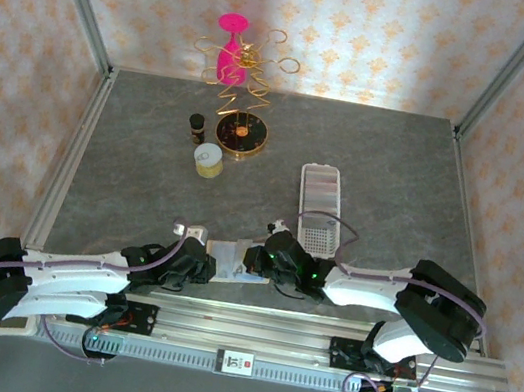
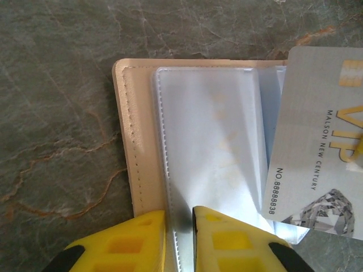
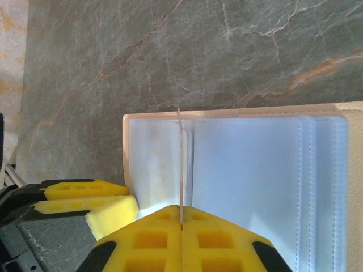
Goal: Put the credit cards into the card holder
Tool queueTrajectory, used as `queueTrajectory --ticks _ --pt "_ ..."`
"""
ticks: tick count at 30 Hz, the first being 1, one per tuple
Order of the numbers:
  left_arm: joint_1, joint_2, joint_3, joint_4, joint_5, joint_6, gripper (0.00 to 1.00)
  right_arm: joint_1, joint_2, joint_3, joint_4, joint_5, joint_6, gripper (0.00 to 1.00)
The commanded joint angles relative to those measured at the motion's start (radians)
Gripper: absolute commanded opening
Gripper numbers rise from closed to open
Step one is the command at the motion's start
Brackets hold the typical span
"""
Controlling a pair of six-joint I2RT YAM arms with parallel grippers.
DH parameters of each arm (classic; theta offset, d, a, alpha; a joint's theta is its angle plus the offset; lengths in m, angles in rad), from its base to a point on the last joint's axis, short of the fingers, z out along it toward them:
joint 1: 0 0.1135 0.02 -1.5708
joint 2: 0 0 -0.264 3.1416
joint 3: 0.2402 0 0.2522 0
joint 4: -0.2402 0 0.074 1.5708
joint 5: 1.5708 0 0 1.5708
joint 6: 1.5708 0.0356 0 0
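Right gripper [image 3: 180, 212]: jaws closed on one credit card [image 2: 317, 141], held by its near edge. In the right wrist view the card appears edge-on as a thin upright line over the open beige wallet [image 2: 127, 141]. In the left wrist view its printed face shows, pale blue-grey and slightly tilted, overlapping the wallet's right side.

Left gripper [image 2: 179, 218]: jaws set narrow, with the near edge of a clear sleeve [image 2: 210, 141] between them. It appears to be pinching the sleeve and pinning the wallet to the table [image 1: 147, 156].

Card holder [image 1: 319, 231]: the open beige wallet. The long white tray lies flat on the table, its near end just beyond the right gripper and its length running away from the arms. The perforated base at the near end is bare. The far half has a pale, striped look, too small to tell whether cards lie there.

Assessment of progress: the held card is at the wallet, not in a sleeve, so this card is not yet delivered. What remains for it is a slide into a clear sleeve and a release. How many cards are already placed in the wallet's sleeves cannot be established; the visible sleeves look clouded and their contents are unclear.
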Motion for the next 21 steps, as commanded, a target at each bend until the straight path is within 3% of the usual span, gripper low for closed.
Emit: queueTrajectory --ticks 1,10,21 --pt "-0.009 0.006 -0.027 -0.003 -0.016 -0.007 0.16 0.009 0.017 -0.02 0.015 0.003 0.017 0.0" --pt "-0.008 0.035 -0.027 0.007 -0.012 -0.006 0.16 0.009 -0.037 -0.041 -0.013 0.056 0.019 0.0" --pt "-0.007 0.045 -0.024 0.012 -0.008 -0.004 0.16 0.018 0.015 -0.043 0.033 -0.029 0.036 0.0"
